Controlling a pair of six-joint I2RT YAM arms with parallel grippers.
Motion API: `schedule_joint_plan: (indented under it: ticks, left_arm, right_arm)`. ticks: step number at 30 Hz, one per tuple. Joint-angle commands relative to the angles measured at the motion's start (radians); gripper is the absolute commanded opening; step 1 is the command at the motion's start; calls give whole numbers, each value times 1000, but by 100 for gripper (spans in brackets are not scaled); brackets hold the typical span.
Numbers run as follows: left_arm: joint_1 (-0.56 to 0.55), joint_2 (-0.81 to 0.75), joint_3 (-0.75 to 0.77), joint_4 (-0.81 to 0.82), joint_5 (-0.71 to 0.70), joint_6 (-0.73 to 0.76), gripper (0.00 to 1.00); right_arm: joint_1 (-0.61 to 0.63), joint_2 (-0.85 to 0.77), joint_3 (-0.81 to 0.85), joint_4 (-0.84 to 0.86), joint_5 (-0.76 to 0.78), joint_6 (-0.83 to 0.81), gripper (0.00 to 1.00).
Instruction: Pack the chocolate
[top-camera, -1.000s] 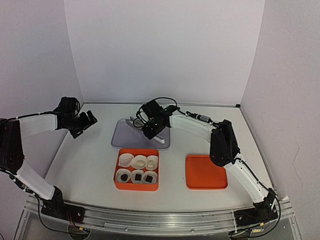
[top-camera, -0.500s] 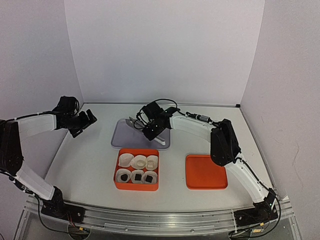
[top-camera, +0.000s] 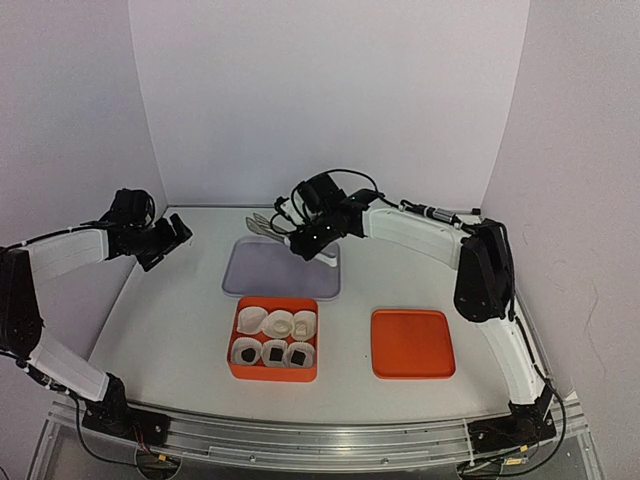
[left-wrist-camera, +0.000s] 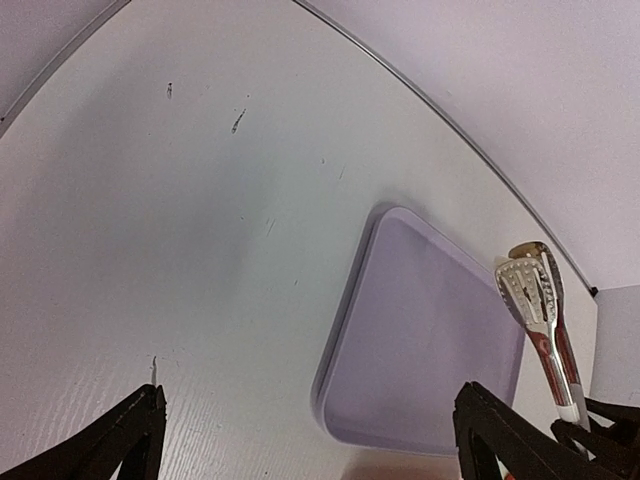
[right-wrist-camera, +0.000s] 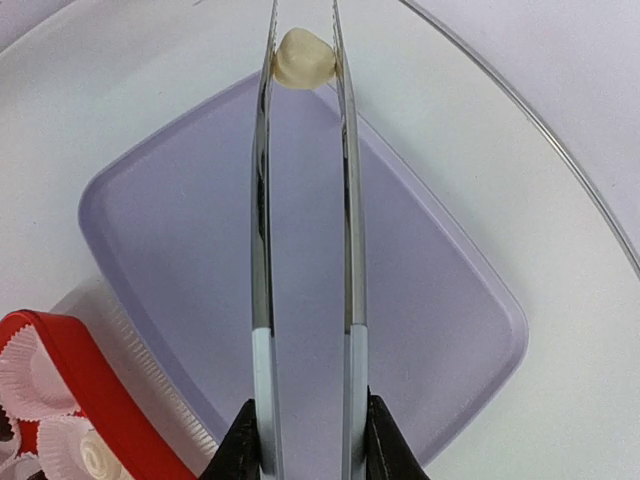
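Note:
My right gripper (top-camera: 318, 233) (right-wrist-camera: 305, 425) is shut on metal tongs (right-wrist-camera: 305, 200). The tong tips pinch one cream-white chocolate chunk (right-wrist-camera: 305, 58) above the far edge of the lilac tray (top-camera: 280, 272) (right-wrist-camera: 430, 300). The red box (top-camera: 233, 342) holds several white paper cups. The three front cups hold dark chunks (top-camera: 274, 353). At least one back cup shows a cream piece (top-camera: 281, 325). My left gripper (top-camera: 170, 238) (left-wrist-camera: 310, 440) is open and empty over the table at the far left. Its view shows the tray (left-wrist-camera: 430, 350) and the tongs (left-wrist-camera: 540, 310).
An orange lid (top-camera: 412, 343) lies flat to the right of the red box. White walls close in the back and both sides. The red box stands just in front of the lilac tray.
My right gripper has lifted the tongs up off the lilac tray and back toward the far wall. The left arm has hardly moved.

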Motion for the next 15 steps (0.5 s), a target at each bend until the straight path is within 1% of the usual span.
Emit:
schedule_joint_plan:
  ticks: [1,6,9,12,15]
  left_arm:
    - [-3,-48,-10,6,-12,10,100]
    - [-3,-55,-12,-1,-14,17,100]
    - [-3,-56,-12,-2,-15,20,100]
    - [-2,-56,-12,-3,-13,21,100]
    - [-3,-57,-15,-4,-12,19,100]
  right_arm:
    - [16,-180,-132,57,-99,-63,4]
    - [49,-357,-361,61,-224,-171,4]
    - [72,-447,-473,61,-270,-221,4]
    - [88,-516,-560,60,-315,-248,4]
    - [101,-549,-609,59,-349,-262,4]
